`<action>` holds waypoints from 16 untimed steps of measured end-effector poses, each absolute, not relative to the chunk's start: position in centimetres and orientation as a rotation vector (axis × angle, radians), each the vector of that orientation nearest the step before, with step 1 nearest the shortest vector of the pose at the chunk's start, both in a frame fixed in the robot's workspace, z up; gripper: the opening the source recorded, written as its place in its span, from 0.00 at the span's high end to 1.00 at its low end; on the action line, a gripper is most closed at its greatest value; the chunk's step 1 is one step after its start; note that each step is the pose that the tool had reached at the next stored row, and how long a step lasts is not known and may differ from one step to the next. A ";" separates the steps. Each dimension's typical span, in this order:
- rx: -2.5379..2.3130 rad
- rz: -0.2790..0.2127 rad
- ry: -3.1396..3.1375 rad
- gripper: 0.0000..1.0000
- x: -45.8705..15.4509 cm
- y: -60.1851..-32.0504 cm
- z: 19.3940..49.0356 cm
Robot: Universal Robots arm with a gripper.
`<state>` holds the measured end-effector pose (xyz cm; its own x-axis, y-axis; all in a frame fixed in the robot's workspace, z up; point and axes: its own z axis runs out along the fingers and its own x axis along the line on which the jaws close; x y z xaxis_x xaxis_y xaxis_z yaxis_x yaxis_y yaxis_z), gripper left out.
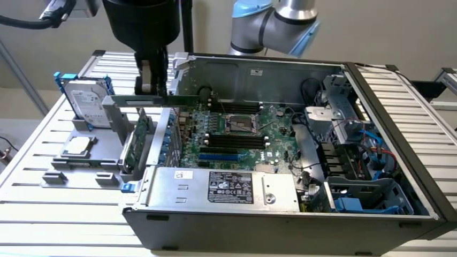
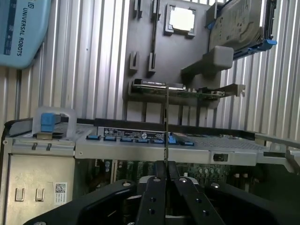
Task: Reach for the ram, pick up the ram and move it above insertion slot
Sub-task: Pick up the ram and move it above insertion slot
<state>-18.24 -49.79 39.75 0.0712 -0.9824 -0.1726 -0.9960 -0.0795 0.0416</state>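
My gripper (image 1: 152, 91) is shut on the ram (image 1: 189, 99), a long thin green stick held level and clear of everything. It hangs over the case wall on the exterior view's left, between the grey holder and the motherboard. In the wrist view the ram (image 2: 166, 126) shows edge-on as a thin line running out from between my pinched fingers (image 2: 157, 187). The insertion slot (image 1: 232, 140) is one of several parallel black slots on the motherboard. It lies lower down and toward the exterior view's right of the ram.
A grey holder (image 1: 53, 176) outside the case carries a hard drive with blue rails (image 1: 89, 101), a CPU (image 1: 78, 145) and an upright green expansion card (image 1: 139, 139). Inside the open case (image 1: 400, 107) are the silver power supply (image 1: 228, 187), the CPU socket (image 1: 241, 124) and cables (image 1: 343, 155).
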 end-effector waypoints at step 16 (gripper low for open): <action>-2.247 0.239 2.057 0.87 -12.6 -49.1 39.3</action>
<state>-12.57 -49.09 39.33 0.0834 -0.9815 -0.1724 -0.9949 -0.0918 0.0418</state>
